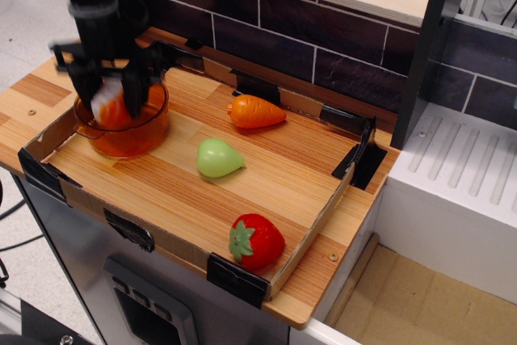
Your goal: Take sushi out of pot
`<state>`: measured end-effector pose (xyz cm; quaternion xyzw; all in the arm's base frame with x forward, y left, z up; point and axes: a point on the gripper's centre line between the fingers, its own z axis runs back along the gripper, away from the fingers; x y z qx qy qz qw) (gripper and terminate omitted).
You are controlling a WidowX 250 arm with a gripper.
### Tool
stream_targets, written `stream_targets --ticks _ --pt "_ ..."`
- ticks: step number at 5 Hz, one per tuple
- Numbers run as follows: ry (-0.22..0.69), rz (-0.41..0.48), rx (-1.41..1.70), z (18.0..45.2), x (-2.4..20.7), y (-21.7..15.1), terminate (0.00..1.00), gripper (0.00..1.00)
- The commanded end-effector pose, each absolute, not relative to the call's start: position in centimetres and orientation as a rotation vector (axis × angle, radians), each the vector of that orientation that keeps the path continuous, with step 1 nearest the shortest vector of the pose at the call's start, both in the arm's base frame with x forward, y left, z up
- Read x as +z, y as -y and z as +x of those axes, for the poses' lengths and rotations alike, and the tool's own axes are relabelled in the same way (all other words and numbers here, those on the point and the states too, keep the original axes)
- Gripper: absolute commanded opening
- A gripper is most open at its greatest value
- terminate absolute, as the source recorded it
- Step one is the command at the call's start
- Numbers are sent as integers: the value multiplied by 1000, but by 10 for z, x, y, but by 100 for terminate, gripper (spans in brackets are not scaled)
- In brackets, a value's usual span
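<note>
Observation.image view, sushi (111, 106) clamped between tool (108, 99) fingers, above pot (139, 132)

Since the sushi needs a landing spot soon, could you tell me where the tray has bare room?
The widest bare patch lies on the tray front left, between the pot, pear and strawberry. Another lies right of the carrot towards the far right corner. The pot's corner is crowded by the gripper holding the sushi.
</note>
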<state>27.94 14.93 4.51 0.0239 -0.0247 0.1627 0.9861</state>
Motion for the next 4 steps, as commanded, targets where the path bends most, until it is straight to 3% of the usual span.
stream_targets --ticks 1,4 --pt "143 0 278 289 121 -117 0 0" --pt "12 -35 -60 327 76 -17 0 0"
